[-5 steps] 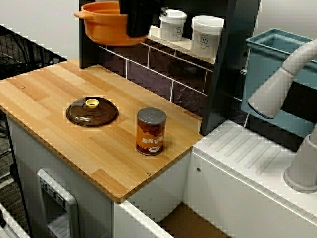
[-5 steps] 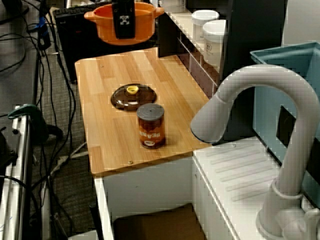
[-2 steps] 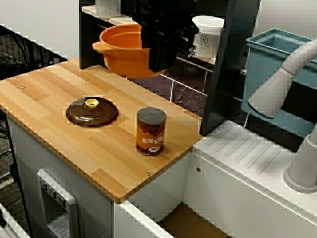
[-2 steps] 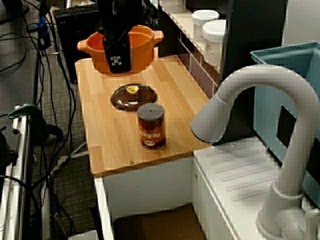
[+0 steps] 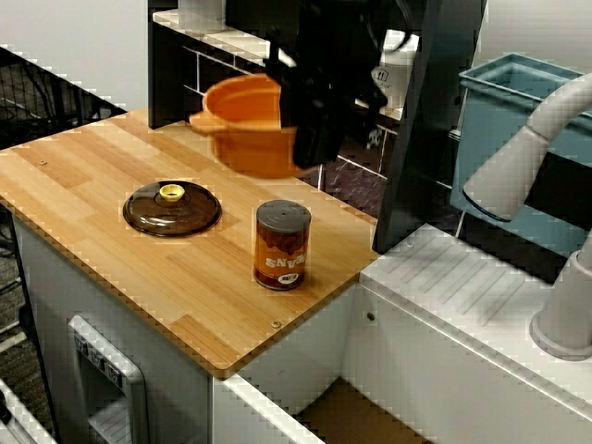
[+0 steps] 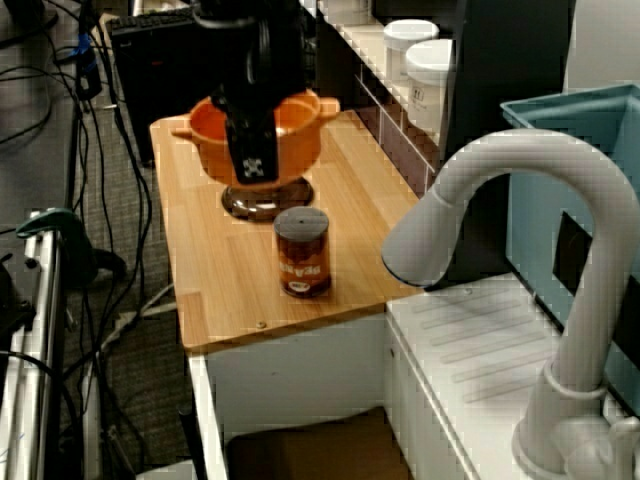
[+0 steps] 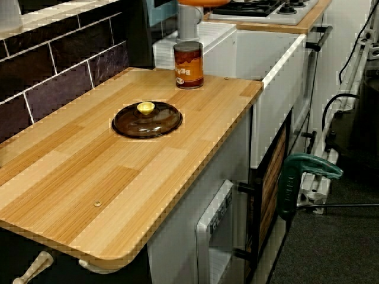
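Orange pot (image 5: 242, 128) hangs above the wooden tabletop (image 5: 83, 157) near its back edge, one wall pinched by the black pincer (image 6: 252, 162), with the brown glass lid (image 5: 172, 209) lying flat below, toward the front edge, and a can (image 5: 283, 245) standing near the lid.

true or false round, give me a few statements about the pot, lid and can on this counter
1. The tool holds the pot up off the counter. True.
2. The lid sits on the pot. False: it lies flat on the counter, apart from the pot.
3. The can lies on its side. False: it stands upright on the counter.
4. White jars stand on the shelf behind the counter. True.
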You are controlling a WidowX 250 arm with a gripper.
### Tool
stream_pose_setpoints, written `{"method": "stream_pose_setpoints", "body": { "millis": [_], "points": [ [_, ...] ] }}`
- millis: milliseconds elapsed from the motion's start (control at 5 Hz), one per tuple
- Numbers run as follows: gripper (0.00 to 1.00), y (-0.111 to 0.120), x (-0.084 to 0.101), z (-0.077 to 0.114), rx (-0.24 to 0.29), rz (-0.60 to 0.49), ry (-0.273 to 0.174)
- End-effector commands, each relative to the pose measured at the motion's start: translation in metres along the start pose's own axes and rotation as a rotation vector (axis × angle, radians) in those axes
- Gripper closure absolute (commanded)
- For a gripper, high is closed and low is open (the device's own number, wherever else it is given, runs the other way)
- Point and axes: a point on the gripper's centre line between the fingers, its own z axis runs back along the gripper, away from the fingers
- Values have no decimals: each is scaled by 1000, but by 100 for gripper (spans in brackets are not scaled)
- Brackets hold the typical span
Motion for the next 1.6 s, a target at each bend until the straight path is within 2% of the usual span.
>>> {"method": "stream_pose_setpoints", "body": {
  "millis": [0,400,1400],
  "points": [
    [100,-9,13,-26,49,-5,-3],
    [100,-7,19,-43,60,-12,28],
    [100,10,25,-43,45,-11,45]
  ]
}}
